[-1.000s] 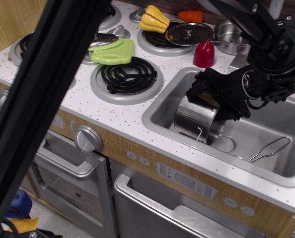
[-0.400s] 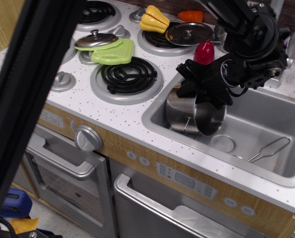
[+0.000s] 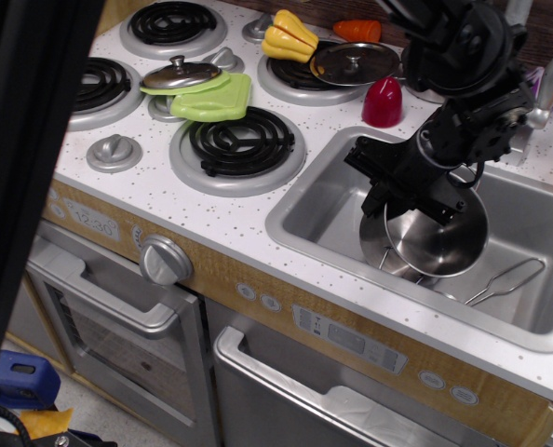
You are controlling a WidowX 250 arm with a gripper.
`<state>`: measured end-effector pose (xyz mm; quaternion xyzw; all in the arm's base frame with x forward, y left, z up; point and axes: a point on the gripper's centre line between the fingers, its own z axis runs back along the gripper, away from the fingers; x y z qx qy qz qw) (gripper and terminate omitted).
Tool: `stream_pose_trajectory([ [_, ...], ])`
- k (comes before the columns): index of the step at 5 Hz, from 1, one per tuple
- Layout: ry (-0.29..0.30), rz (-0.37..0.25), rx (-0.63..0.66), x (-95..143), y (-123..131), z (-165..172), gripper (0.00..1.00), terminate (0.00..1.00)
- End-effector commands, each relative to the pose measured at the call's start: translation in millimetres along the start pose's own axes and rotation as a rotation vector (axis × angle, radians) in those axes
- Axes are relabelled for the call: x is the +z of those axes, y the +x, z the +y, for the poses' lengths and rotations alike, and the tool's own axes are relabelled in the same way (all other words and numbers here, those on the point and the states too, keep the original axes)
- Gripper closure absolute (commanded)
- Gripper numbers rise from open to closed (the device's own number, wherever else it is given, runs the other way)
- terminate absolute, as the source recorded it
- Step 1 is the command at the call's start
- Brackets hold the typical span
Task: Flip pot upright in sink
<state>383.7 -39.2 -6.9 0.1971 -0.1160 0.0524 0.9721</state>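
At the right of the frame, the black gripper (image 3: 409,191) is gripping the rim of the shiny steel pot (image 3: 435,237) — tilting it over the grey plastic sink (image 3: 314,219) — and next it probably needs lowering upright.

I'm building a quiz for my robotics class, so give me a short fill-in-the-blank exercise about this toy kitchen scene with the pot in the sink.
1. The black robot hand grips the shiny stainless-steel pot over the silver-grey plastic ____.
2. The pot's open mouth is tilted toward the ____.
3. The flat steel lid with a knob rests on a ____ plastic piece.
4. Right of the pot, a thin ____ utensil lies on the basin floor.

Missing words: sink; camera; green; wire
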Motion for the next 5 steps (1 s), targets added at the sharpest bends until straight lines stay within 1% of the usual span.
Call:
stream_pose_trajectory([
  [1,-0.041,-0.135,0.001,15.1,17.9,16.7,0.00,0.00],
  [4,-0.041,-0.135,0.001,15.1,17.9,16.7,0.00,0.00],
  [5,-0.041,-0.135,0.001,15.1,17.9,16.7,0.00,1.00],
])
